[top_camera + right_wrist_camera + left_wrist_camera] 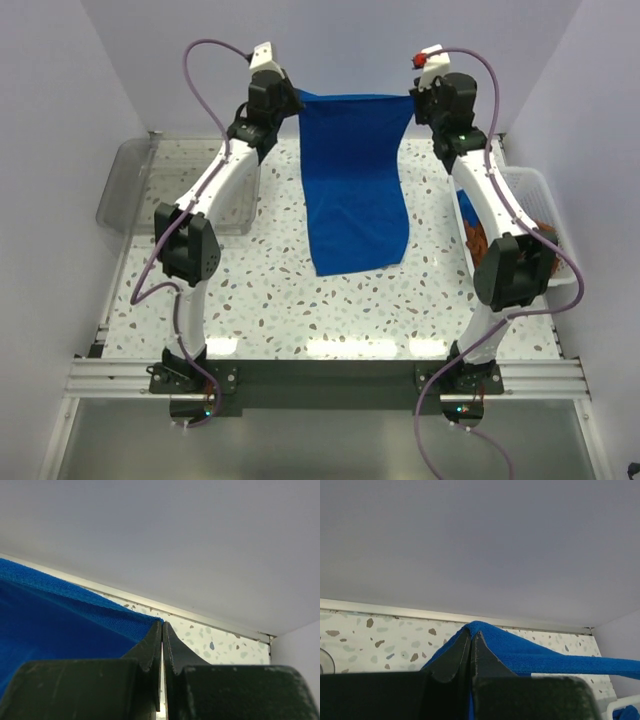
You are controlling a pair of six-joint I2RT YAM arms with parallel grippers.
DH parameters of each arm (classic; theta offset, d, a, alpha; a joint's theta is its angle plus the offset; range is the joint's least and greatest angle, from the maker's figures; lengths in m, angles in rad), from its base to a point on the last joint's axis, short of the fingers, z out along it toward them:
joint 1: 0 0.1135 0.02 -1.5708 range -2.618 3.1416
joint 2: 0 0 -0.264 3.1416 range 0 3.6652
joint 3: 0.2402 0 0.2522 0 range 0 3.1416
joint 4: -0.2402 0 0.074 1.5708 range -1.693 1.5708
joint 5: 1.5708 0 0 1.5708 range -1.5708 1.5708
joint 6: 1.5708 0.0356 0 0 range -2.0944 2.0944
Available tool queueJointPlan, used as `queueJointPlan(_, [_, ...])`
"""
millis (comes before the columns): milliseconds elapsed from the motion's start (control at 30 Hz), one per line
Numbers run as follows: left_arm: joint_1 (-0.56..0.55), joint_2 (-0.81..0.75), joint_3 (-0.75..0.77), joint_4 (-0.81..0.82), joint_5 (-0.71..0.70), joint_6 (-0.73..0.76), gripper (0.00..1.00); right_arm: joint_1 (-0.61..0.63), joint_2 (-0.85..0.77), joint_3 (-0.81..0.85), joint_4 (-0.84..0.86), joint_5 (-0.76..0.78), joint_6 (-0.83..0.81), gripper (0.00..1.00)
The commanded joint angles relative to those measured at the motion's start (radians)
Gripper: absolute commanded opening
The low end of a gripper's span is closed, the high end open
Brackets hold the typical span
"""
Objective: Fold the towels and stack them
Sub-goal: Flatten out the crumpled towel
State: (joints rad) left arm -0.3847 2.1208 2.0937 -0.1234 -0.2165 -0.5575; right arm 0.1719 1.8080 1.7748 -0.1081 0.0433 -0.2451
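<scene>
Speckled table [300, 300], white walls. Blue towel [352, 190] hangs stretched between both arms at the far side, with the left jaws and right jaws each pinching a top corner. Its long axis runs toward the bases, and the bottom edge looks to rest on the table. No readable writing.

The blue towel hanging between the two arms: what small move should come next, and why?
Probably lower both grippers together, keeping the blue towel taut, so that it lies flat on the table for folding. The left gripper and right gripper are each shut on a top corner, and the cloth hangs spread and unfolded, its lower end seemingly on the table.
</scene>
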Motion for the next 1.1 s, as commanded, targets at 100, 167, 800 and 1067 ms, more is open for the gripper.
queueJointPlan(100, [0.026,-0.071,-0.133,0.102,0.088,0.016,0.00,-0.008,-0.025,-0.084,0.050,-0.017,0.036,0.00])
queueJointPlan(167, [0.026,-0.103,-0.207,0.105,0.112,-0.011,0.00,-0.011,-0.036,-0.132,0.045,-0.017,0.040,0.00])
queueJointPlan(800, [0.024,-0.092,-0.333,0.045,0.210,-0.001,0.00,-0.017,0.149,0.055,-0.293,-0.014,0.275,0.00])
queueJointPlan(1067, [0.023,-0.031,-0.325,-0.039,0.243,0.059,0.71,-0.018,0.215,0.083,-0.464,-0.040,0.467,0.54])
